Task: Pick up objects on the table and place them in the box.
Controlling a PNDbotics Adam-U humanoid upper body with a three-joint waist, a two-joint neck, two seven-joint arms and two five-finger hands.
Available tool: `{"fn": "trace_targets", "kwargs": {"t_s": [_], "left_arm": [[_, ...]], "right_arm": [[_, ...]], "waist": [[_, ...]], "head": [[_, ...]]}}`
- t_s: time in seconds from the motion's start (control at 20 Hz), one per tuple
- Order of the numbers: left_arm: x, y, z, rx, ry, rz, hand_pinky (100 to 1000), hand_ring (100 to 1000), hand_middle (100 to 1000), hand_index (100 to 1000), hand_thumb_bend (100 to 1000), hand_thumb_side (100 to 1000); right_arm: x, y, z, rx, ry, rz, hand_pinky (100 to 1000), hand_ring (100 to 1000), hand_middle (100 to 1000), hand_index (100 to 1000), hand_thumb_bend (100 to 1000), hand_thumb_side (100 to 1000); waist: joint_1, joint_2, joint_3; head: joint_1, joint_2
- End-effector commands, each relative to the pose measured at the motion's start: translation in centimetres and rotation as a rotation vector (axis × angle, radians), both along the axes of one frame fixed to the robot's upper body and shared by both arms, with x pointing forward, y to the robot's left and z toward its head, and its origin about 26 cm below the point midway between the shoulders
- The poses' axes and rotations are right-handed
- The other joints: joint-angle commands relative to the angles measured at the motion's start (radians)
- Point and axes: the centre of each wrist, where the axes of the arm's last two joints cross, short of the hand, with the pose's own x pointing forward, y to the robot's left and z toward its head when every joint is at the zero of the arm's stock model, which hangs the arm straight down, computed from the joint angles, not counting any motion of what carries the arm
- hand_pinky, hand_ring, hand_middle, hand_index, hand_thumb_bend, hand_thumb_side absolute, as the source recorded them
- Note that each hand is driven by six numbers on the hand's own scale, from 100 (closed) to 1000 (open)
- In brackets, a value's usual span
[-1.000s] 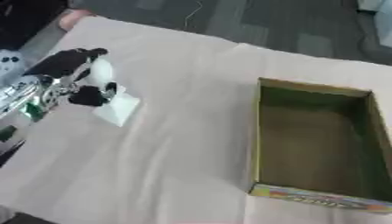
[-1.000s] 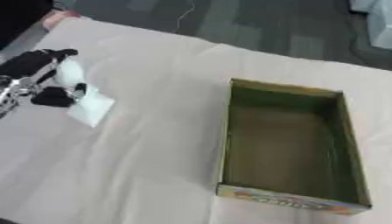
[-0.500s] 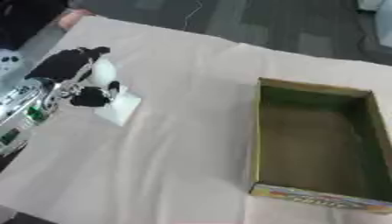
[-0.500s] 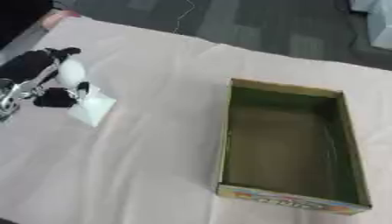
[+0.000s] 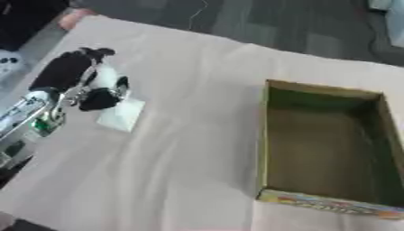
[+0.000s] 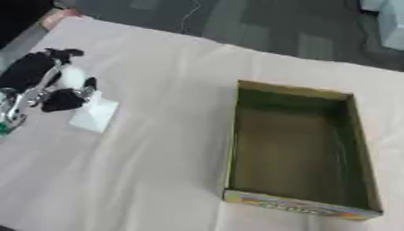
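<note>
My left hand (image 5: 69,74) reaches in from the left edge, its black fingers and thumb curled round a white object (image 5: 109,80). The lower part of that white object (image 5: 122,115) looks flat and pale, and whether it rests on the cloth or hangs just above it I cannot tell. The open cardboard box (image 5: 325,142), green-brown inside with a colourful front edge, stands at the right and holds nothing I can see. My right hand shows in neither view.
A pale cloth (image 5: 181,153) covers the table, with a wide stretch of it between my hand and the box. A pinkish thing (image 5: 72,18) lies at the far left corner. Dark floor lies beyond the far edge.
My left hand has shifted slightly to the right while staying closed on the white object. The box has not moved.
</note>
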Motion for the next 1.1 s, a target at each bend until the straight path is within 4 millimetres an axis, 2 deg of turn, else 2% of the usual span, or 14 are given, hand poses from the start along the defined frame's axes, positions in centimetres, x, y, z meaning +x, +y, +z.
{"fn": "trace_targets", "kwargs": {"t_s": [0.05,0.25,0.35,0.4,0.5,1.0,1.05,1.1], "left_arm": [[-0.2,0.0,1.4,0.009,-0.072,0.0,100,100,100,193,100,612],[-0.4,-0.1,2.1,0.008,-0.125,0.007,100,100,100,192,100,610],[-0.5,-0.2,2.4,0.001,-0.145,0.008,100,100,100,193,100,624],[-0.6,-0.3,2.5,-0.003,-0.152,0.007,100,100,100,193,100,660],[-0.8,-0.6,3.0,-0.012,-0.172,-0.006,100,100,100,194,100,636],[-3.0,-3.6,6.3,-0.034,-0.272,-0.144,100,100,100,182,100,645],[-3.2,-4.0,6.6,-0.035,-0.28,-0.159,100,100,100,182,100,683],[-3.4,-4.2,7.0,-0.037,-0.29,-0.174,100,100,100,182,100,653]], "right_arm": [[-0.3,-0.2,1.0,-0.03,-0.049,-0.007,439,367,389,534,100,1000],[-0.3,-0.2,1.0,-0.031,-0.048,-0.008,439,367,389,534,100,1000],[-0.3,-0.2,1.0,-0.03,-0.047,-0.009,439,367,389,534,100,1000],[-0.3,-0.2,1.0,-0.03,-0.047,-0.009,439,367,389,534,100,1000],[-0.3,-0.2,1.0,-0.031,-0.045,-0.009,439,367,389,533,100,1000],[-0.5,0.0,1.0,-0.028,-0.041,-0.006,438,366,389,533,100,1000],[-0.5,0.0,1.0,-0.028,-0.041,-0.006,438,366,389,533,100,1000],[-0.5,0.1,0.9,-0.029,-0.04,-0.005,438,366,389,533,100,1000]], "waist": [[0.008,-0.015,-0.001],[0.011,-0.018,0.0],[0.013,-0.02,0.0],[0.014,-0.021,-0.001],[0.016,-0.023,-0.001],[0.028,-0.033,-0.006],[0.029,-0.034,-0.006],[0.031,-0.036,-0.007]], "head": [[-0.004,0.001],[0.0,0.005],[0.003,0.008],[0.003,0.008],[0.003,0.011],[0.016,0.03],[0.017,0.033],[0.02,0.037]]}}
